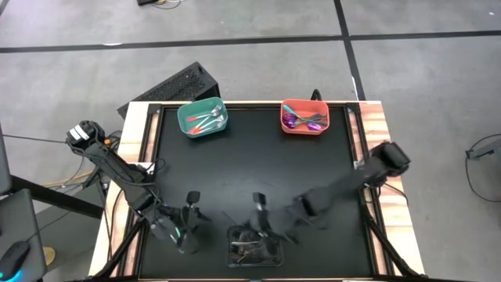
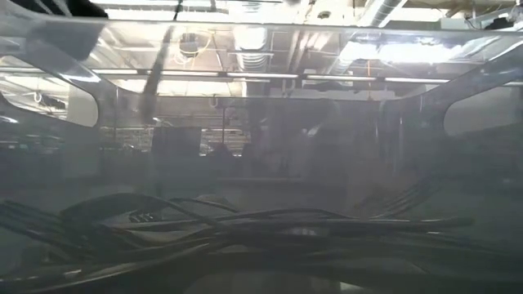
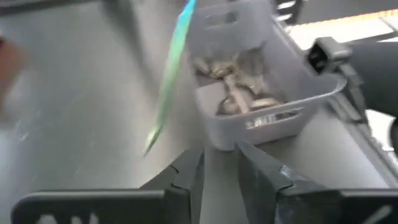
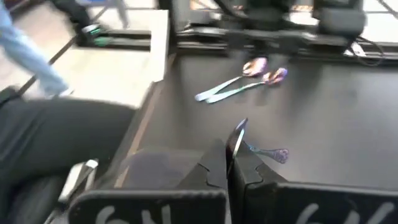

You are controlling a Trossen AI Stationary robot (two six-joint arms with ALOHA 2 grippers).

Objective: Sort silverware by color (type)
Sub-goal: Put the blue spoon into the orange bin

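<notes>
Both arms are dark, nearly black, built of slim tubular links joined by thicker rounded joints. The left arm has a bulky base joint with a pale patch on top, and thin cables trail beside it. The right arm ends upward in a blocky dark shoulder. The left claw has two matte black, angular, wedge-shaped fingers. The right claw shows the same black faceted fingers. White hand-drawn characters mark the black housing under each claw.
</notes>
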